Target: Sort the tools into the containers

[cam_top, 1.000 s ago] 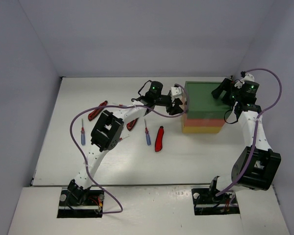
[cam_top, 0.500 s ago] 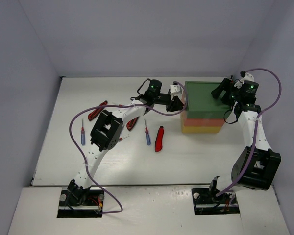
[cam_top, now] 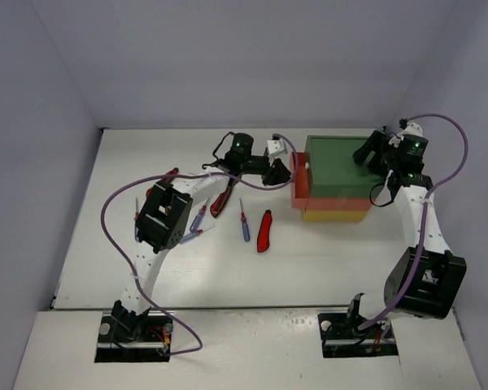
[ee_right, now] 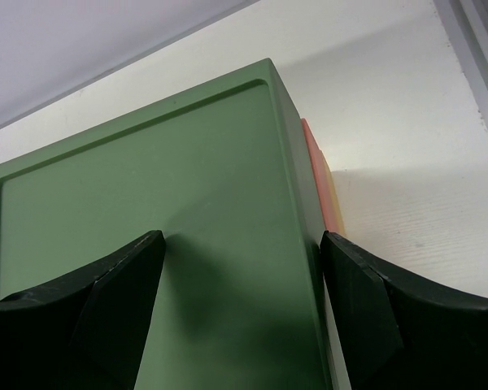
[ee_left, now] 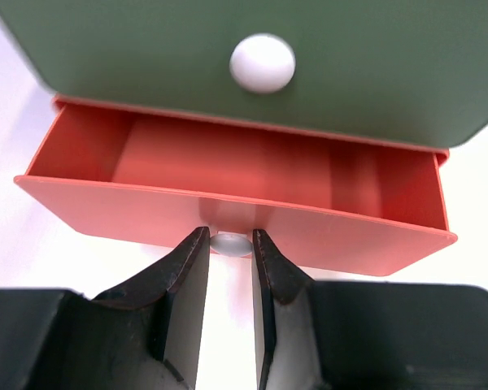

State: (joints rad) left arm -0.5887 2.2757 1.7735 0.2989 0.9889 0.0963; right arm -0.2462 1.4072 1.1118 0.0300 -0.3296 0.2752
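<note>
Top external view: one stacked drawer unit (cam_top: 342, 191) at the right of the table (cam_top: 325, 268), three layers counted: green top drawer (cam_top: 339, 165), red-orange middle drawer (cam_top: 298, 185), yellow bottom drawer (cam_top: 335, 215). Only the red-orange one juts out leftward past the other two. Left gripper (cam_top: 283, 169) sits at its front; right gripper (cam_top: 372, 154) is on the unit's top right.

Tools lie loose left of the unit:
- one chunky red utility knife (cam_top: 264, 230)
- one blue screwdriver (cam_top: 244, 222) just beside it
- a second blue screwdriver (cam_top: 137, 220) well apart, far left
- a third slim screwdriver (cam_top: 199, 214) partly under the left arm
- one red-handled tool (cam_top: 159, 185) and a second red-handled tool (cam_top: 221, 199), both partly hidden, kind unclear

Left wrist view: fingers nearly closed, pinching the small white knob (ee_left: 230, 244) of the open red-orange drawer. Upper white knob (ee_left: 262, 62) is on the green drawer, which is flush shut.

Right wrist view: jaws spread wide astride the green top's edge, one finger over the lid, one beside the wall. Nothing is clamped; contact cannot be told.
</note>
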